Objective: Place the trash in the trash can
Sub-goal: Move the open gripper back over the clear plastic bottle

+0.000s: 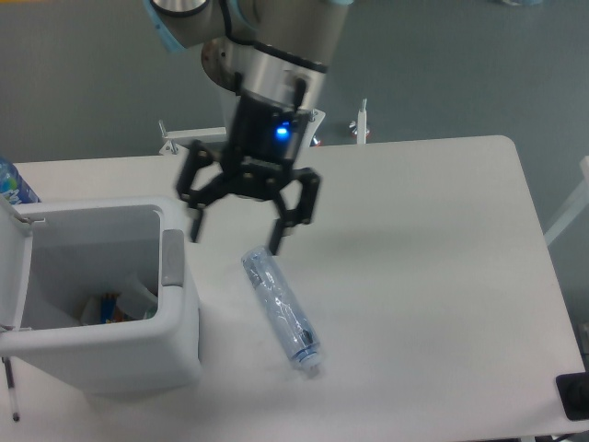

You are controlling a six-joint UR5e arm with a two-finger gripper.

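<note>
**Tool spread above the bottle, bin standing open at left**

The white bench (414, 258) carries the scene. At its left edge stands the trash can (179, 345), a boxy white bin with a grey latch tab, its lid swung back; small items lie inside, among them a pale piece that cannot be identified with certainty. The arm (276, 55) descends from the top, a blue light lit on its wrist. The tool (237, 235) hangs with both fingers spread wide, gripping nothing, just above the upper end of the clear bluish bottle (281, 308). The bottle lies on its side on the bench, just right of the bin, cap toward the near edge.
</note>
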